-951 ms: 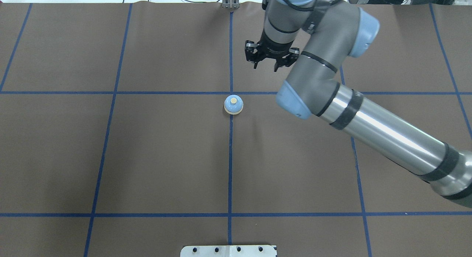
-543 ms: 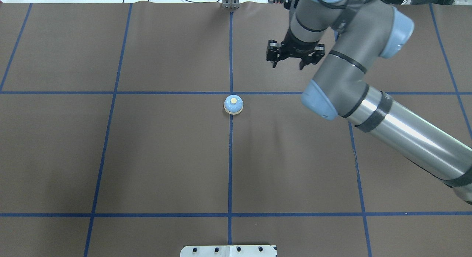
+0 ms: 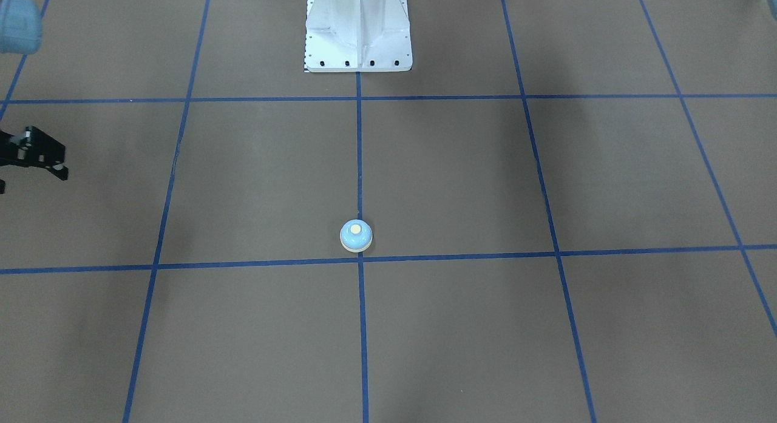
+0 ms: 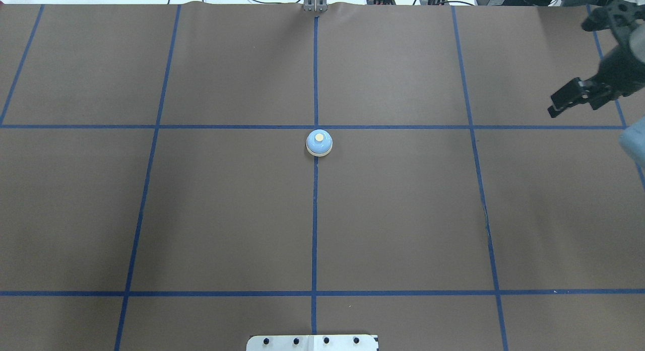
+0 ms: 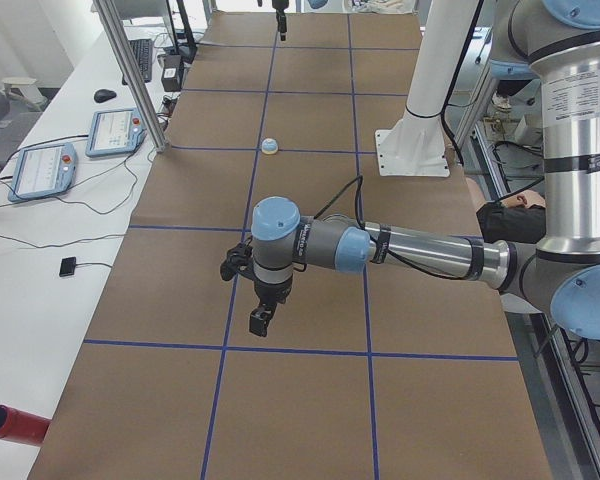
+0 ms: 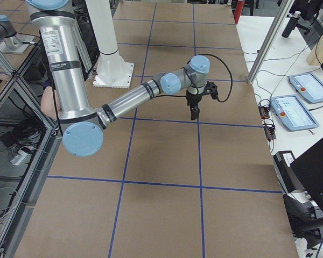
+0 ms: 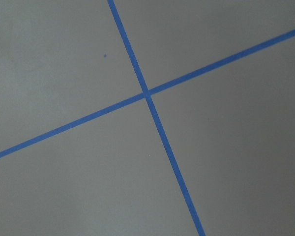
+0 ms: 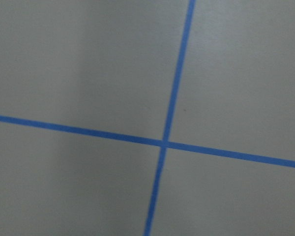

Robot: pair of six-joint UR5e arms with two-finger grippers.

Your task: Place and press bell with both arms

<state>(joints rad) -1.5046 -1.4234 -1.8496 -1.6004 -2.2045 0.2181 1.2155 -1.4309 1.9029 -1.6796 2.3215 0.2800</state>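
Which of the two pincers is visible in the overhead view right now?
The right pincer, at that view's right edge, apart from the bell. The left pincer shows only in the left side view.

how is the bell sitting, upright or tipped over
Upright: the bell sits flat on its cream base, button on top, nothing touching it.

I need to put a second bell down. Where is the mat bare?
The bell sits alone on the centre tape line. The squares either side of it and between it and the pedestal lie bare. Less free: the ends, where the right hand and left hand hang above the mat.
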